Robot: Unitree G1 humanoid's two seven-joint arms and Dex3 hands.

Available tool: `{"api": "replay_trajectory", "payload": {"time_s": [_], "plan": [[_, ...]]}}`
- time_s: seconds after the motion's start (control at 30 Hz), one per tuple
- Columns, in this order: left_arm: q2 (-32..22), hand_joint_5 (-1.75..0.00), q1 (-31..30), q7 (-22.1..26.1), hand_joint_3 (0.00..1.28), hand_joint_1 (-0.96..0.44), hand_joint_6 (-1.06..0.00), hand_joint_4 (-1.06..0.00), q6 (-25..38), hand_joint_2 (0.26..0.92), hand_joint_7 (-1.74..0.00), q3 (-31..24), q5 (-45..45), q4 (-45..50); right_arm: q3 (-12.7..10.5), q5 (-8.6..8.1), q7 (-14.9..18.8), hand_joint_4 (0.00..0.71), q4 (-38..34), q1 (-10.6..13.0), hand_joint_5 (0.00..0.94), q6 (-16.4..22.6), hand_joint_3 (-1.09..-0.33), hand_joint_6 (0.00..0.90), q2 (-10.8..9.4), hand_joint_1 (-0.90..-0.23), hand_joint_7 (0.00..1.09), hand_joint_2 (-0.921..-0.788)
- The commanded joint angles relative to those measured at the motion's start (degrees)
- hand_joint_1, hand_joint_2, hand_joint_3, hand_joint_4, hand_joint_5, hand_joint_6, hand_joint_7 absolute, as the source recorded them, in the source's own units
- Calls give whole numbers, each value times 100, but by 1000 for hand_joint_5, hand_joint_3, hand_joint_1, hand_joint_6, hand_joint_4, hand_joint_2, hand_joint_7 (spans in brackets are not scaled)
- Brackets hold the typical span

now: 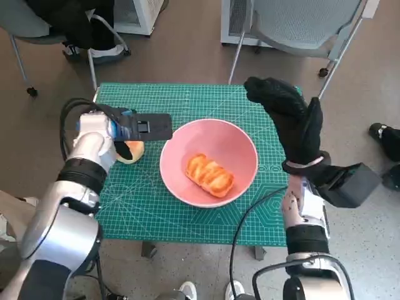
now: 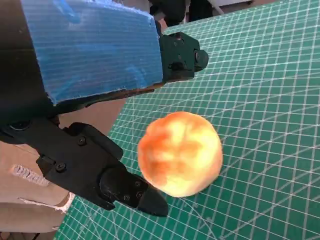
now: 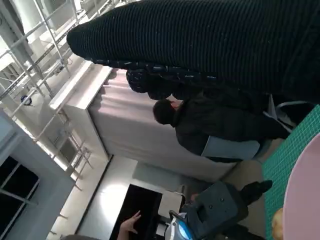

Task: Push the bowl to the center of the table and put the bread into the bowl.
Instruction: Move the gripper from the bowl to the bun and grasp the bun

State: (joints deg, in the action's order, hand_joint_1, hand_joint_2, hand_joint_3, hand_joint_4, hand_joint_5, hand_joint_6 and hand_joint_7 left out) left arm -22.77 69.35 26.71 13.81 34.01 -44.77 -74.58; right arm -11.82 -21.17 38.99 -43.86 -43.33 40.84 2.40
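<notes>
Bread-wise, there are two pieces: the left robot hand [image 1: 128, 128] sits right over a round roll [image 1: 131, 151] near the left edge of the tabletop [image 1: 206, 222], and in the left wrist view its black fingers [image 2: 125, 187] are spread on either side of that roll [image 2: 180, 152] without clearly squeezing it, so it's holding nothing as far as I can see. Just right of it, pretty much mid-table, is the pink bowl [image 1: 181, 147] with a long glazed bread [image 1: 210, 175] already lying inside. The right robot hand [image 1: 294, 122] is up above the far-right side of the green cutting mat [image 1: 187, 100], fingers loosely apart, empty, well above the bowl's rim and not touching it. Around the table: grey chairs [image 1: 300, 25] at the far side, and a person's shoe [image 1: 382, 134] on the floor to the right.
</notes>
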Motion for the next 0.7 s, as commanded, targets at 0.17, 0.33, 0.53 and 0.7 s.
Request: {"api": "replay_trajectory", "payload": {"time_s": [0.17,0.33,0.53,0.7], "plan": [[-14,-56,-150,-62,9,-390,-69,-151,-108,670,-4,95,-1,-154,15,17,-56,90,83,259,0,-86,-898,64,24,-700,240,-921],[-31,-15,-209,-170,8,-407,-72,-56,-196,673,-5,51,70,-161,13,-28,-67,89,194,312,0,-158,-903,60,17,-698,247,-921],[-35,-8,-296,-300,7,-426,-82,-20,-318,673,-9,-3,152,-174,21,-68,-76,94,365,372,2,-267,-908,54,-1,-695,257,-921],[-30,-24,-354,-332,6,-423,-86,-102,-343,680,-9,-30,178,-200,28,-75,-112,94,488,417,2,-331,-910,49,-4,-695,264,-921]]}}
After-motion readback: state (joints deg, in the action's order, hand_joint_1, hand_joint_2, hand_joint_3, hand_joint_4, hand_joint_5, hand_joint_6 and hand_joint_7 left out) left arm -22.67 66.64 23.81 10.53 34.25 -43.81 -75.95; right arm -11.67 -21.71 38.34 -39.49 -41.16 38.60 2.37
